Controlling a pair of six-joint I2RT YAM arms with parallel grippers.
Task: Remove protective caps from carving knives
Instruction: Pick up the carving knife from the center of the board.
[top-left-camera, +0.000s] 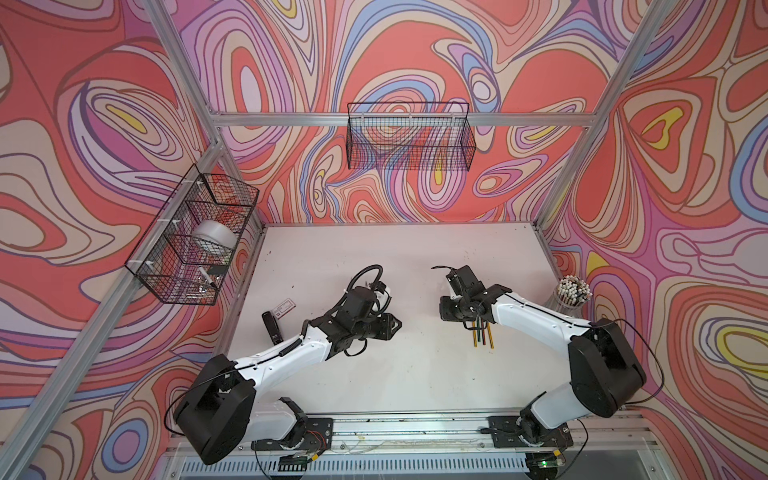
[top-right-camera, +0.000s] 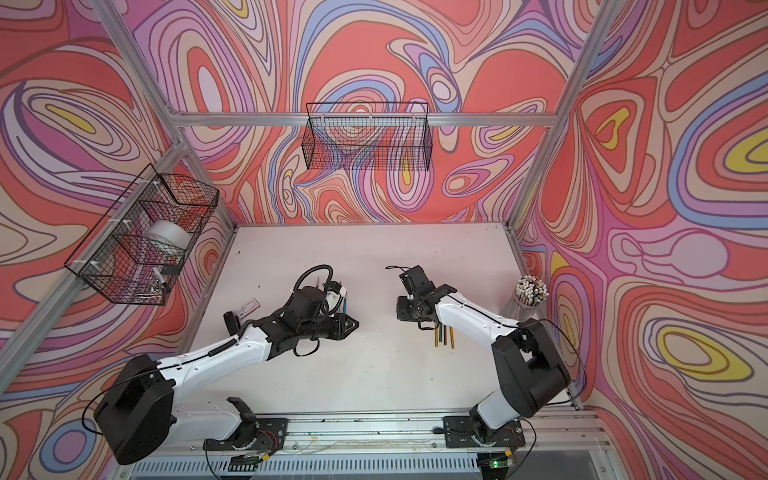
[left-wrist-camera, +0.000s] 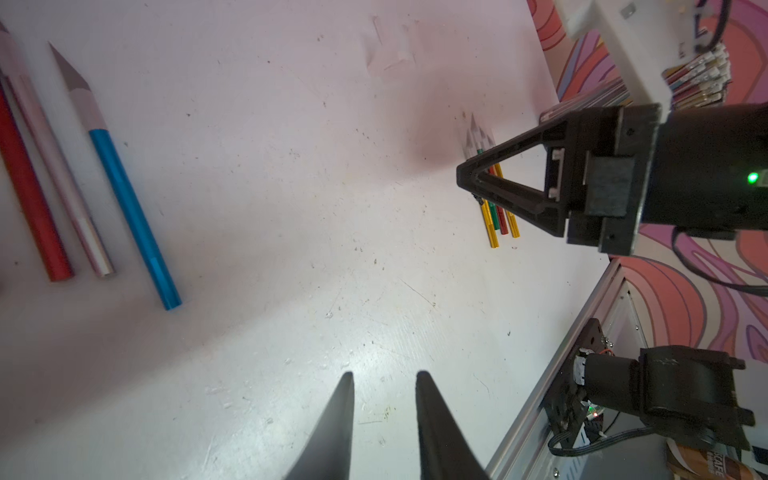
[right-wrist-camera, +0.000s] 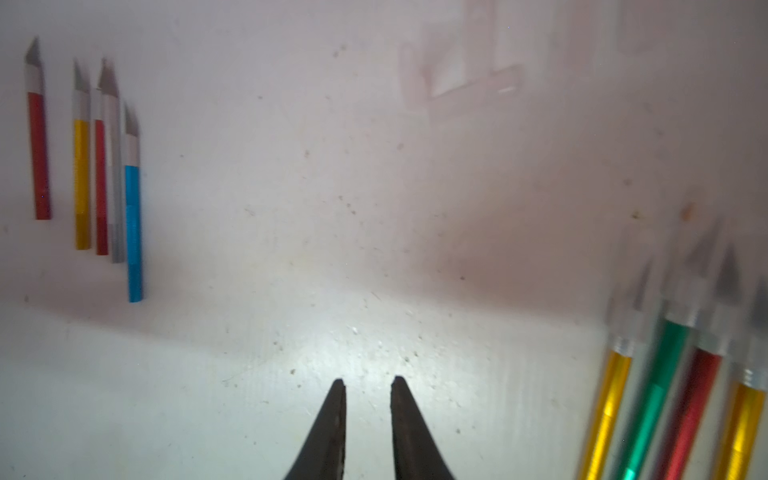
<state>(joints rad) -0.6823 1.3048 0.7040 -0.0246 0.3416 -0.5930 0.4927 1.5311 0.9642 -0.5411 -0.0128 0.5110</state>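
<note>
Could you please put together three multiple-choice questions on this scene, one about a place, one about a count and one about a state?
1. Where does the cup of white-tipped sticks stand?
A. at the right edge of the table
B. at its left edge
C. in its middle

2. How many gold handles are in the group of four knives near the right arm?
A. one
B. two
C. four

3. What state is the right end effector in?
A. shut on a knife
B. shut on a cap
C. open and empty

Answers:
1 A, in both top views the cup stands by the right wall, beside the right arm.
2 B, the right wrist view shows gold, green, red and gold handles.
3 C, its fingertips stand apart with only bare table between them.
</note>
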